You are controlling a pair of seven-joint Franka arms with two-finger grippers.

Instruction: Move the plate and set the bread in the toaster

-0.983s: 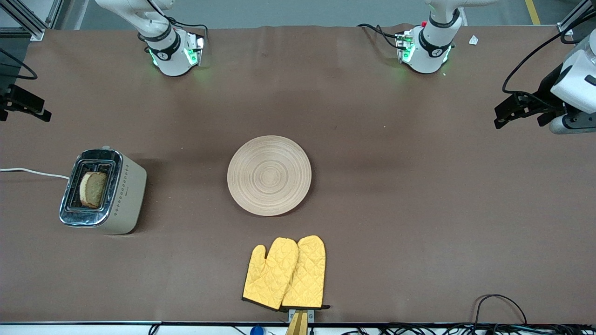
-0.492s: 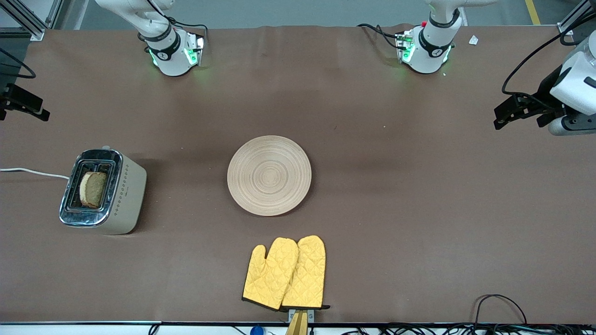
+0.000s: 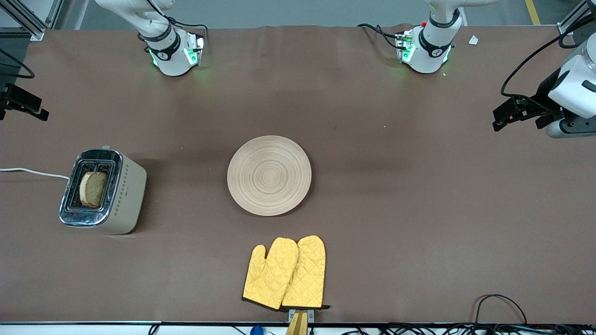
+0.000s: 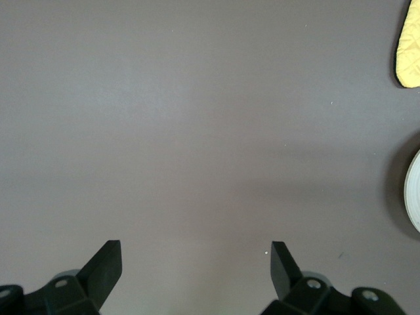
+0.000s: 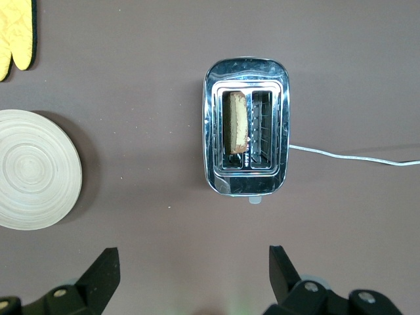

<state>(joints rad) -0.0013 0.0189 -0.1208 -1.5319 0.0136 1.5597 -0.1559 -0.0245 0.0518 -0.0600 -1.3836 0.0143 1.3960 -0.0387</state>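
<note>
Bread (image 5: pixel 237 122) stands upright in one slot of the toaster (image 5: pixel 247 128), ahead of the right gripper (image 5: pixel 190 262), jaws spread empty. The plate (image 3: pixel 269 175) sits bare mid-table; the left gripper (image 4: pixel 197 259), also spread, hangs over bare table.

One plate (image 3: pixel 269 175); one toaster (image 3: pixel 102 191) with two slots, holding one slice of bread (image 3: pixel 92 189); one white cord (image 3: pixel 32 172); two yellow oven mitts (image 3: pixel 285 273), side by side; two robot arms, each with one end effector: left (image 4: pixel 195 272), right (image 5: pixel 193 275).
</note>
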